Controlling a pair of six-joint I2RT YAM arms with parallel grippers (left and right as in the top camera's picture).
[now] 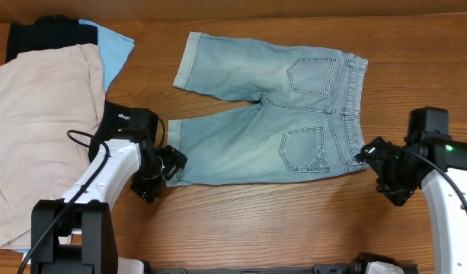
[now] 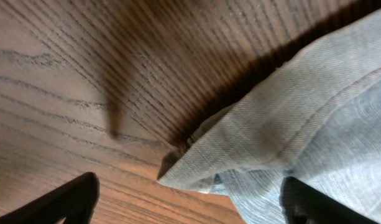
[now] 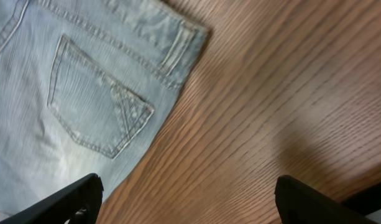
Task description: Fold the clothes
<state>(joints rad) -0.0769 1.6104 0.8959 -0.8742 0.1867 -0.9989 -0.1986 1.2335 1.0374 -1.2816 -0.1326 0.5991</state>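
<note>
Centrally, the shorts (image 1: 271,114) are spread flat on the table (image 1: 256,228), back side up. Their waistband (image 1: 353,106) is turned toward the right arm, and the two legs are pointed toward the left arm and splayed apart in a V. Two back pockets (image 1: 303,148) are seen just inside the waistband.

The left claw (image 2: 187,202) is held low at the cuff (image 1: 172,156) of the shorts' nearer leg. Its fingers (image 2: 59,202) are spread wide, and nothing is gripped. In the left wrist view the cuff's corner is seen between them, slightly lifted off the wood with a shadow beneath it. Whether either finger touches the denim cannot be told.

The right claw (image 3: 193,200) is held at the opposite end of the shorts, just off the nearer waistband corner. It is likewise spread wide and holds nothing. In the right wrist view one finger is placed over the edge of the shorts below the nearer pocket, and the other over bare wood beside the shorts.

Beyond the legs' end of the shorts, well apart from them, beige trousers (image 1: 43,129) are laid in a heap. A black garment (image 1: 43,34) and a light blue cloth (image 1: 111,46) are partly covered by the trousers' far edge.
</note>
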